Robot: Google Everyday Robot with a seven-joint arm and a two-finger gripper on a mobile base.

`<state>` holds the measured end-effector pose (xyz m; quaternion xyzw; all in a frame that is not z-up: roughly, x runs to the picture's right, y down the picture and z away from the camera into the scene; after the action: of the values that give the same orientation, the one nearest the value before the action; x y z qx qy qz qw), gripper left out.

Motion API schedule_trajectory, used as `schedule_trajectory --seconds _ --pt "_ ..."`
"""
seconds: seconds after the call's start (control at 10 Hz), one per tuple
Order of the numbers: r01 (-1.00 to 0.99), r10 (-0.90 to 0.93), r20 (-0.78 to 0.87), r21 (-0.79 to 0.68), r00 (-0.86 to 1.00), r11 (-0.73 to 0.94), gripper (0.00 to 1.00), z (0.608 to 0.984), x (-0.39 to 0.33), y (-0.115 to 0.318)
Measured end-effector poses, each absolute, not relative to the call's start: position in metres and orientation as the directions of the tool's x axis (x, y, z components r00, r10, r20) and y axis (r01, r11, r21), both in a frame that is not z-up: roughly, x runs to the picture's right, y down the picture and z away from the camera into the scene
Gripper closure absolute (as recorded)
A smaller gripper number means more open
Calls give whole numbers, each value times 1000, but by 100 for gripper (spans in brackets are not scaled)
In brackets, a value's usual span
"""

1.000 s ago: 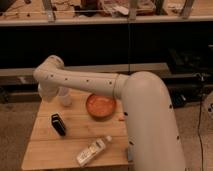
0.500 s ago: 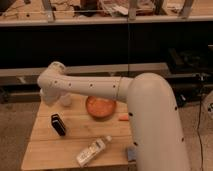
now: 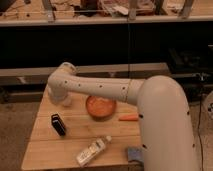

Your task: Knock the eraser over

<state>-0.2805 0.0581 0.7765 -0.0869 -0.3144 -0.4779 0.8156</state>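
Note:
The eraser [image 3: 58,124] is a small black block with pale stripes, standing upright on the left part of the wooden table [image 3: 50,150]. My white arm reaches in from the right and bends at an elbow above the table's back left corner. The gripper [image 3: 56,96] hangs below that bend at the back left, above and behind the eraser, and is apart from it. A pale cup [image 3: 66,102] stands right beside the gripper.
An orange bowl [image 3: 101,107] sits mid-table with a carrot [image 3: 129,118] to its right. A white bottle [image 3: 93,151] lies near the front edge, and a blue-grey cloth [image 3: 133,154] lies at the front right. Dark shelving stands behind the table.
The arm's elbow and the gripper have shifted a little to the right and down, toward the cup. The eraser and the other things have not moved.

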Motion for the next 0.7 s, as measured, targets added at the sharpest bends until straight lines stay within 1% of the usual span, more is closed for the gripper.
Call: schedule_trajectory --seconds 0.7 --pt "827 -702 621 148 349 542 95 779 -276 77"
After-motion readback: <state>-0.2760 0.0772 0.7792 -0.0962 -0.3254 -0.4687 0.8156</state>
